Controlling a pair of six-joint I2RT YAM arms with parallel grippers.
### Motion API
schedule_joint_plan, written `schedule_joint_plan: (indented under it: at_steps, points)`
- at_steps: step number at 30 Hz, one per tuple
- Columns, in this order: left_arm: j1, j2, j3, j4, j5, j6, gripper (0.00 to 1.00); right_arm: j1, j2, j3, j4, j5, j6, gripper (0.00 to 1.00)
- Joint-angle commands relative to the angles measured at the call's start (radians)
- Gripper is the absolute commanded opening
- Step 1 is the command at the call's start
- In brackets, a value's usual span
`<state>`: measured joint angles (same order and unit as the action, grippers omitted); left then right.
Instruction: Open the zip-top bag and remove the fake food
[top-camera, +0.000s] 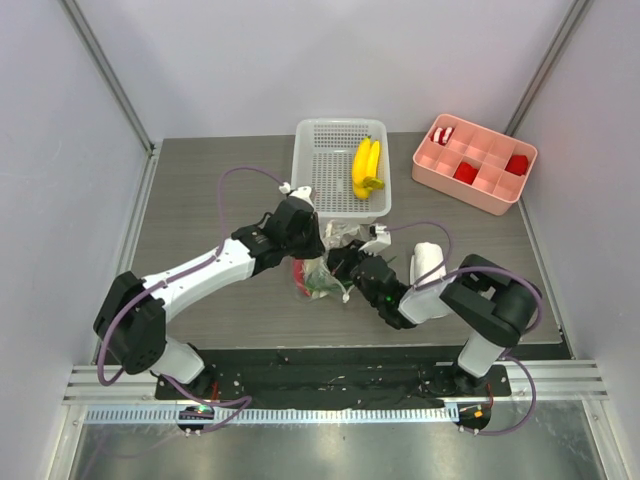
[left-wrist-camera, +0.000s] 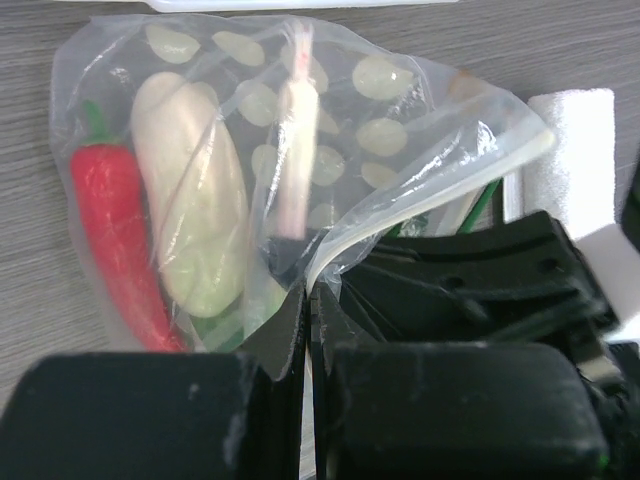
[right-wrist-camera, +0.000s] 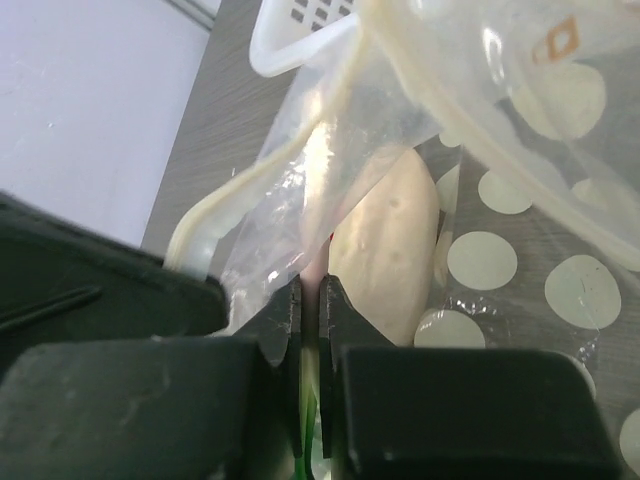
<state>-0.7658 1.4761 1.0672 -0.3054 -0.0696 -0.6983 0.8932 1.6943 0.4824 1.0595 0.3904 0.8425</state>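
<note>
From above, the bag (top-camera: 320, 272) lies mid-table between both arms. A white basket (top-camera: 325, 170) holding bananas (top-camera: 366, 168) sits just behind it, a white cloth (top-camera: 430, 262) to its right, and a pink tray (top-camera: 475, 165) well apart.

In the left wrist view, the left gripper (left-wrist-camera: 310, 330) pinches the bag's rim. A chili (left-wrist-camera: 115, 240) and a radish (left-wrist-camera: 195, 200) lie lengthwise inside, side by side.

In the right wrist view, the right gripper (right-wrist-camera: 310, 310) is clamped on a pale, green-ended stalk inside the bag, with the basket's edge close behind.
</note>
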Motion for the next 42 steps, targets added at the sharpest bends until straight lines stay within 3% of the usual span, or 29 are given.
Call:
schedule_joint_plan:
  at_steps: [1,10,15,21,25,30,34,42]
  points:
    - [-0.004,-0.033,0.048,-0.017,-0.082,0.037,0.00,0.006,-0.129,-0.044,-0.039,-0.064,-0.025,0.01]
    - [-0.004,-0.135,0.091,-0.020,-0.139,0.092,0.00,0.010,-0.306,0.018,-0.567,-0.260,-0.120,0.01]
    - [-0.004,-0.218,0.100,-0.037,-0.173,0.121,0.00,0.013,-0.358,0.039,-0.724,-0.338,-0.175,0.01]
    - [-0.004,-0.234,0.089,-0.060,-0.214,0.125,0.00,0.033,-0.559,-0.046,-0.696,-0.345,-0.321,0.01]
    - [-0.003,-0.232,0.065,-0.054,-0.237,0.112,0.00,0.039,-0.699,-0.114,-0.628,-0.438,-0.410,0.01]
    - [-0.004,-0.240,0.043,-0.051,-0.233,0.086,0.00,0.041,-0.833,-0.162,-0.572,-0.395,-0.424,0.01]
    - [-0.004,-0.255,0.008,-0.046,-0.165,0.059,0.00,0.043,-0.794,-0.118,-0.495,-0.349,-0.414,0.01]
    - [-0.004,-0.272,-0.035,-0.046,-0.042,0.008,0.00,0.043,-0.645,0.062,-0.311,-0.516,-0.396,0.01]
